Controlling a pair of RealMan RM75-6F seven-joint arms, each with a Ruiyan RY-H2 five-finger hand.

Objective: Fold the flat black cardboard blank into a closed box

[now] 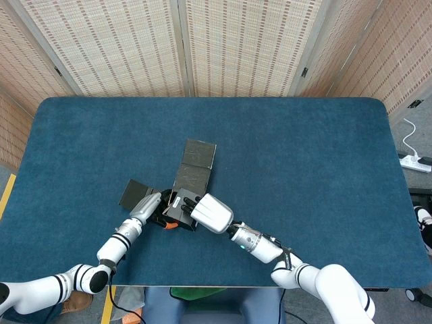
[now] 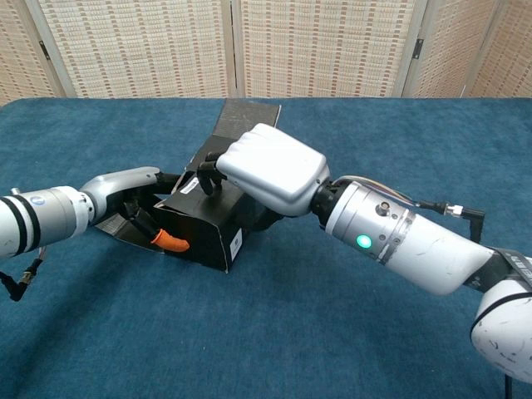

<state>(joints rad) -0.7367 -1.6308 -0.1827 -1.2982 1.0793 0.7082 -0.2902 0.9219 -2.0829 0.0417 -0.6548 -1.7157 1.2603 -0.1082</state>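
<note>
Head view: high above the blue table (image 1: pixel 304 169), looking steeply down, far edge and screens at top; whole tabletop visible. Chest view: low, close, facing across the table (image 2: pixel 249 332) toward the screens. Shared: tabletop's near-centre region.

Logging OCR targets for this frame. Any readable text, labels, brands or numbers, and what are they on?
Nothing can be read at this resolution.
White sticker on the black cardboard box, low on its front face near the corner: print too small to read.
Second white label near the box's top edge, beside the right hand: blurred, unreadable.
Left hand and both arms: no visible markings.
</note>
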